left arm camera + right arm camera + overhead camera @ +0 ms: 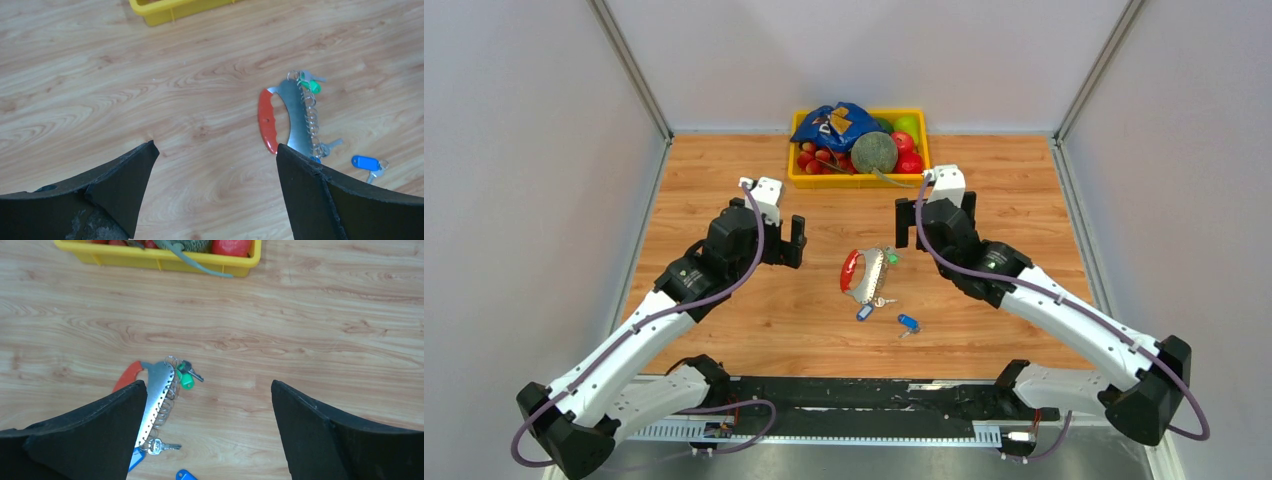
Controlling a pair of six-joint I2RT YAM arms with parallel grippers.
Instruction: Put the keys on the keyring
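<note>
Lower centre, the keys [908, 323] look light, stiff and slippery, best pinched by their blue heads beside the keyring [864, 270]; both arms' jaws stand open, empty.

You're looking at a robotics lab cell: a left arm [639, 340] and a right arm [1074, 318] bolted to a rail in front of a wood-grain surface [804, 320], plain grey panels [524, 150] on 3 sides, a yellow bin [844, 182] of bright props
</note>
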